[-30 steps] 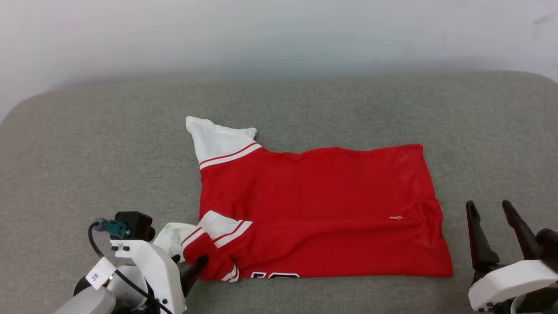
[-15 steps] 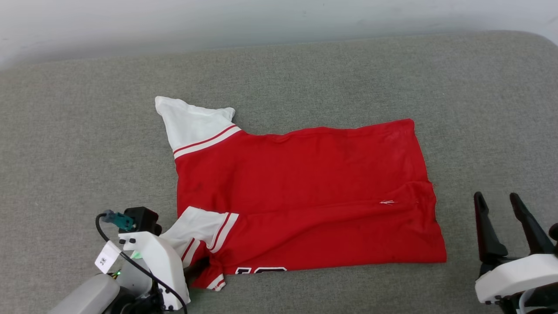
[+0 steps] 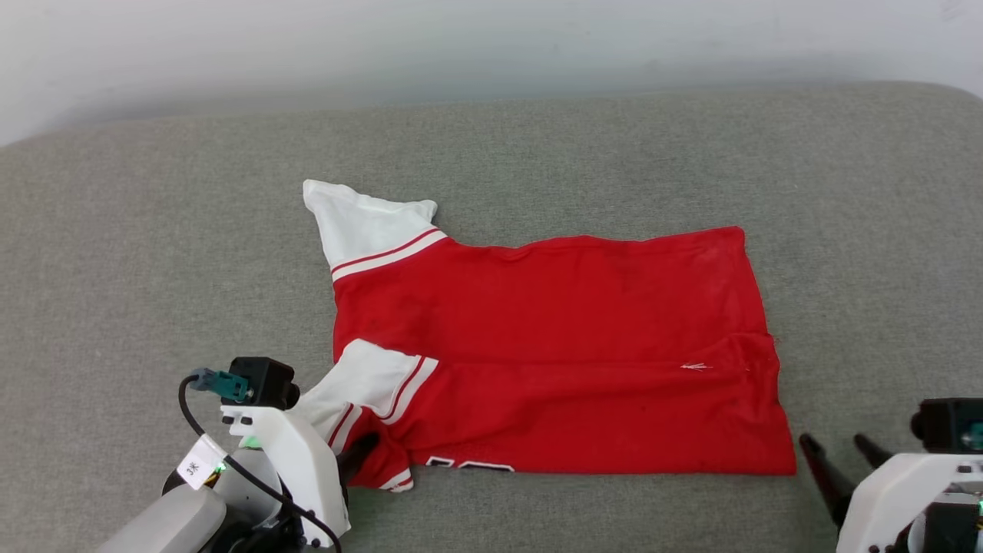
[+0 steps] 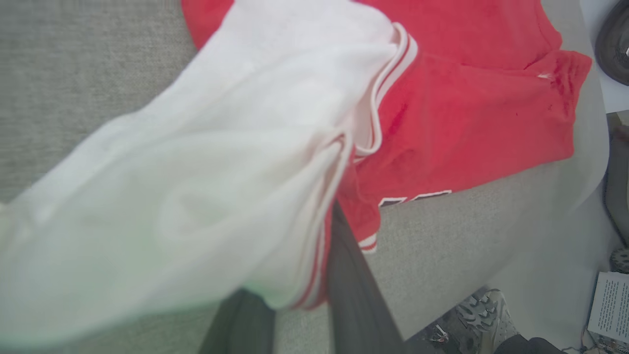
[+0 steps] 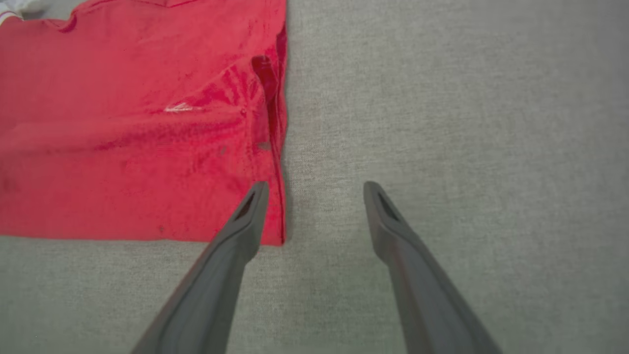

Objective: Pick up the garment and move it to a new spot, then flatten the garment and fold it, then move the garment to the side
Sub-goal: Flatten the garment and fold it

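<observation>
The garment (image 3: 553,353), a bright red shirt folded lengthwise, lies flat on the grey surface with one white sleeve end (image 3: 361,223) pointing to the far left. Black white-edged lettering (image 3: 468,465) peeks out at its near edge. My left gripper (image 3: 362,452) is shut on the near left sleeve. In the left wrist view the white sleeve cloth (image 4: 196,187) bunches over the dark fingers (image 4: 354,275). My right gripper (image 3: 835,444) stands open at the garment's near right corner (image 5: 275,231), its left finger (image 5: 245,216) over that corner's edge.
The grey padded table (image 3: 153,269) reaches a pale wall (image 3: 491,46) at the back. Bare cloth surface lies right of the garment (image 5: 442,123). Beyond the table's near edge the left wrist view shows a shoe (image 4: 484,312) and a printed sheet (image 4: 609,307) on the floor.
The head camera has shifted. My left gripper has closed on the near left sleeve and bunched it. My right gripper sits lower in the view, nearer the garment's corner, still open.
</observation>
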Available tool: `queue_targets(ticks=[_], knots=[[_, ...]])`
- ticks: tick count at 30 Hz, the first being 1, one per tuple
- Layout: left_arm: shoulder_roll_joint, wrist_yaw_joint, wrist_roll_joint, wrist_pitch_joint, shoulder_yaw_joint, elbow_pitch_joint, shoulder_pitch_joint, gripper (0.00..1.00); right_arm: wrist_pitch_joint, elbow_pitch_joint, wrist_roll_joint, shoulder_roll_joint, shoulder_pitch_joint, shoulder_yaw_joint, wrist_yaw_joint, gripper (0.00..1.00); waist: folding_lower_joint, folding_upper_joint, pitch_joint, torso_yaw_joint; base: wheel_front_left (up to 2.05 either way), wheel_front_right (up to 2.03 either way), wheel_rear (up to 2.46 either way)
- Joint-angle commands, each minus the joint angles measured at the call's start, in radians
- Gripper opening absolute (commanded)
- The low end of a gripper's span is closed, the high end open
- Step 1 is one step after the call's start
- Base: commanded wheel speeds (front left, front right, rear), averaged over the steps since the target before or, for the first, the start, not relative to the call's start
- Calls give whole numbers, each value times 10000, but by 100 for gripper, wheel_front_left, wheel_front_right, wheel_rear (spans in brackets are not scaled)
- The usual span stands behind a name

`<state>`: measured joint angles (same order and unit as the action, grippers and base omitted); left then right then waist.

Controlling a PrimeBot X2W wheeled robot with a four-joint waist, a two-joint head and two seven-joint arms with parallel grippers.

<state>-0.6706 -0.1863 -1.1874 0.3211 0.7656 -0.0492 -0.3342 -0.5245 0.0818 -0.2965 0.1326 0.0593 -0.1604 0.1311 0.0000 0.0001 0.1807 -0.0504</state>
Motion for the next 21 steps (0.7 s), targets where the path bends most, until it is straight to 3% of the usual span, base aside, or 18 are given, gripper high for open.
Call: queue_targets(ticks=[1, 6, 14, 15, 16, 17, 21], knots=[[-73, -75, 96, -66, -61, 97, 45, 0, -252, -46, -85, 78, -40, 108, -8, 100, 0, -1, 57, 68, 0, 0, 0], [-192, -204, 236, -55, -67, 574, -115, 0, -1393, -355, -353, 284, -552, 664, -8, 100, 0, -1, 395, 229, 0, 0, 0], [-84, -227, 296, -142, -64, 662, -214, 0, -2189, -1904, -844, 313, -1182, 1519, -6, 100, 0, -1, 859, 383, 0, 0, 0], [-64, -218, 310, -142, -62, 617, -229, 0, -2261, -2060, -916, 298, -1205, 1590, -6, 73, 0, -1, 902, 406, 0, 0, 0], [-54, -197, 306, -170, -69, 578, -224, 0, -2348, -2174, -972, 331, -1212, 1684, -5, 20, 0, -1, 930, 422, 0, 0, 0], [-43, -190, 302, -200, -72, 533, -216, 0, -2339, -2234, -1038, 341, -1234, 1720, -5, 0, 0, -1, 949, 430, 0, 0, 0], [15, -135, 290, -326, -96, 457, -127, 0, -2145, -2086, -1170, 509, -1351, 1648, -6, 0, 0, -1, 885, 450, 0, 0, 0]])
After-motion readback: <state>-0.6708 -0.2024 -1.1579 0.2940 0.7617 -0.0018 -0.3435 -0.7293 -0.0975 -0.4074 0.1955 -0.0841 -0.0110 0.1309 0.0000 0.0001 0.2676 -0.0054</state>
